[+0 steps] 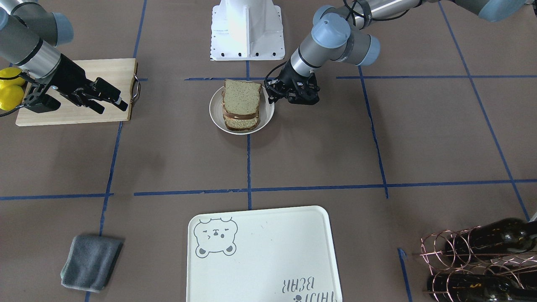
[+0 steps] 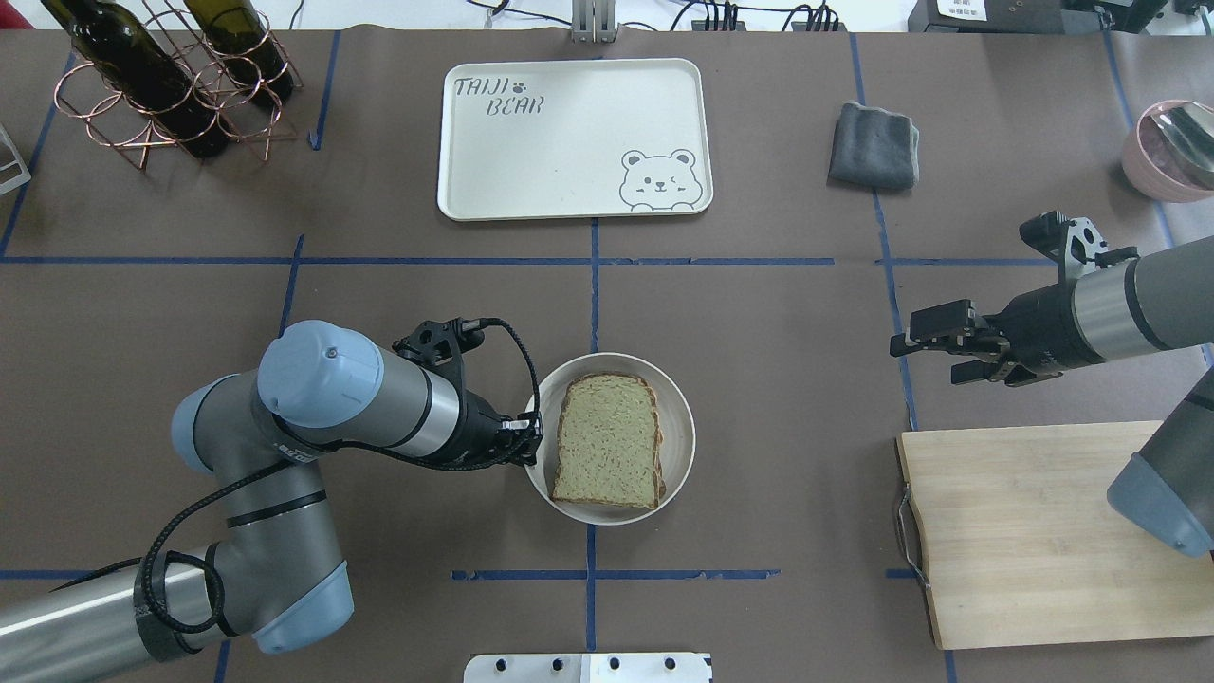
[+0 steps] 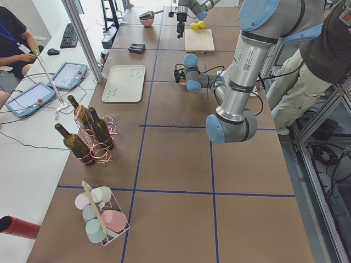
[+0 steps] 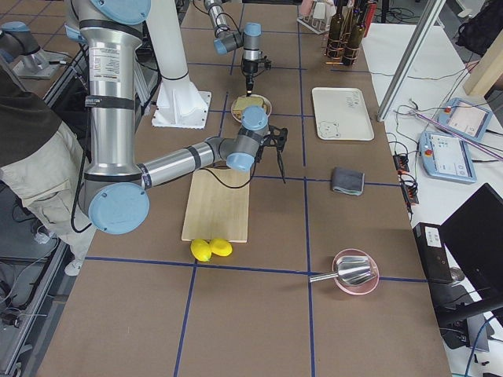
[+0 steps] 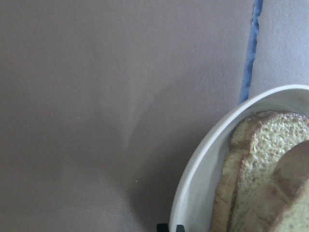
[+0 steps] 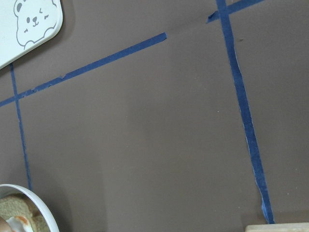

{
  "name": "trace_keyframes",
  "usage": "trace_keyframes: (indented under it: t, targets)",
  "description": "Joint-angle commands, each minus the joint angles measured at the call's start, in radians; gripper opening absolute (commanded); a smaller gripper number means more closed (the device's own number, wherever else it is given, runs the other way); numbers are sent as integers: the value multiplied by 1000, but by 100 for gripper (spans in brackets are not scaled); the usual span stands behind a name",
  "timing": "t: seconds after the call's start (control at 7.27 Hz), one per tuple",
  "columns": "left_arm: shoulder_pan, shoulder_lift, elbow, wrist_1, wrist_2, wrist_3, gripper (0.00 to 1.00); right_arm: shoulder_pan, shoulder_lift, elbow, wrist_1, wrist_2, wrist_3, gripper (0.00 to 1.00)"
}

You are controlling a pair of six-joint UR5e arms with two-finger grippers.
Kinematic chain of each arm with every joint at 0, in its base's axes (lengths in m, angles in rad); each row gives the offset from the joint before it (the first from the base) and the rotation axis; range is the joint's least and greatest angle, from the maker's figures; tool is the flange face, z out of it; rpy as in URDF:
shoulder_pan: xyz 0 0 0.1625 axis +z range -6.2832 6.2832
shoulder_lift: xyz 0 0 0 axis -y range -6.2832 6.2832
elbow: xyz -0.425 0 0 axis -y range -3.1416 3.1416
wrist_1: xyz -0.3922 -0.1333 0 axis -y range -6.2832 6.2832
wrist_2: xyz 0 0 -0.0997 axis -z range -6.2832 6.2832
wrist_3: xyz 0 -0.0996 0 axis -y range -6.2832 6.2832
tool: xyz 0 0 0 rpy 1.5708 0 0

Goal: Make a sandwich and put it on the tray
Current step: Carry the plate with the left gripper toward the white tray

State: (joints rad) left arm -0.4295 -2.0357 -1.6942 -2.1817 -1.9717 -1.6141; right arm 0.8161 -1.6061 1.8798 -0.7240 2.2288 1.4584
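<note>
The sandwich [image 2: 607,453] is two tan bread slices stacked on a small round white plate [image 2: 681,429] at the table's middle. The egg shows only as a thin white edge between the slices [image 1: 240,116]. My left gripper [image 2: 533,438] is at the plate's rim on the robot's left side and is shut on it; the left wrist view shows its tips [image 5: 170,227] at the rim [image 5: 203,159]. My right gripper [image 2: 925,359] is open and empty, above the table beside the cutting board. The cream bear tray [image 2: 569,142] lies empty at the far side.
A wooden cutting board [image 2: 1024,531] lies under the right arm, with yellow fruit [image 1: 10,88] beside it. A grey cloth [image 2: 873,142] lies right of the tray. A wire rack with wine bottles [image 2: 171,85] stands at the far left. A pink bowl [image 2: 1171,147] sits far right.
</note>
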Motion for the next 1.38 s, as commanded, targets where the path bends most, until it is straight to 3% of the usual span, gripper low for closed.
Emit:
trace_keyframes:
  t: [0.0,0.28,0.83,1.24]
  targets:
    - [-66,-3,7,-15,-3,-49,0,0,-24,24,0,2,0,100]
    - [-176,-61,60,-10,-57,-47,0,2,-40,33,0,2,0,100]
    - [-328,-341,466,-12,-114,-52,0,2,-46,35,0,0,0,100]
    - [-390,-502,826,-186,-122,-140,0,0,-40,31,-2,-3,0,100]
